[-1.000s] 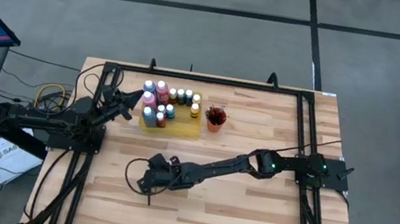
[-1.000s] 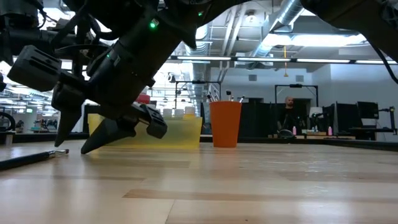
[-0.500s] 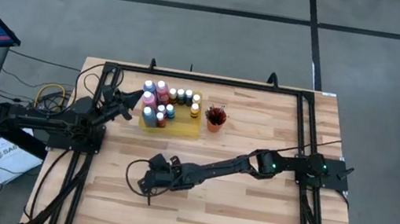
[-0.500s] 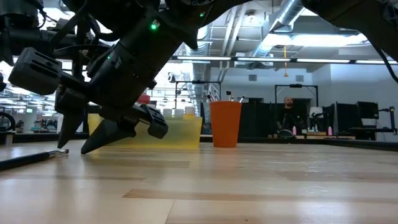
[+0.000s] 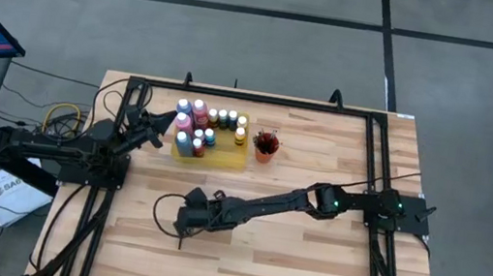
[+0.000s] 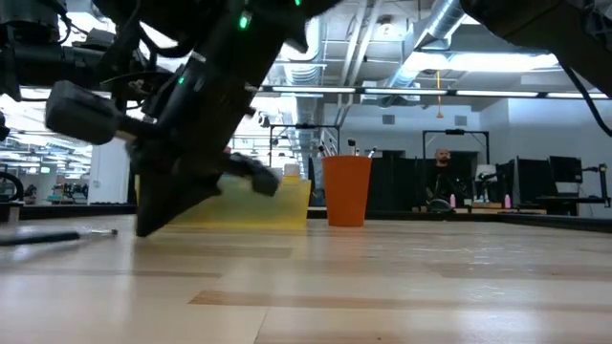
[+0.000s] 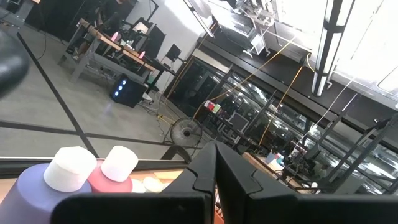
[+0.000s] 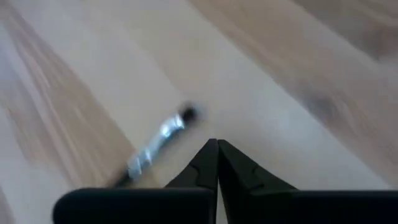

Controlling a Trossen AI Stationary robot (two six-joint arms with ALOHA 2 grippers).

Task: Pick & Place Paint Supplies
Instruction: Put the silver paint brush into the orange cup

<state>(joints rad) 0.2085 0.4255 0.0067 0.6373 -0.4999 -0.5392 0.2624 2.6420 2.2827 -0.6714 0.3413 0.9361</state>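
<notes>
Brush (image 8: 158,140) flat on worktop (image 5: 307,255), near front-left part, beside right gripper (image 8: 216,144); jaws pressed together, holding nothing. Paint bottles (image 5: 202,124) clustered in yellow bin (image 5: 229,158) toward rear-left. Left gripper (image 7: 216,149) closed, empty, beside bottles.

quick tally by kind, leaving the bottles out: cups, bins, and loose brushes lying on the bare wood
orange cup: 1
yellow bin: 1
loose brush on the bare wood: 1
total: 3
</notes>
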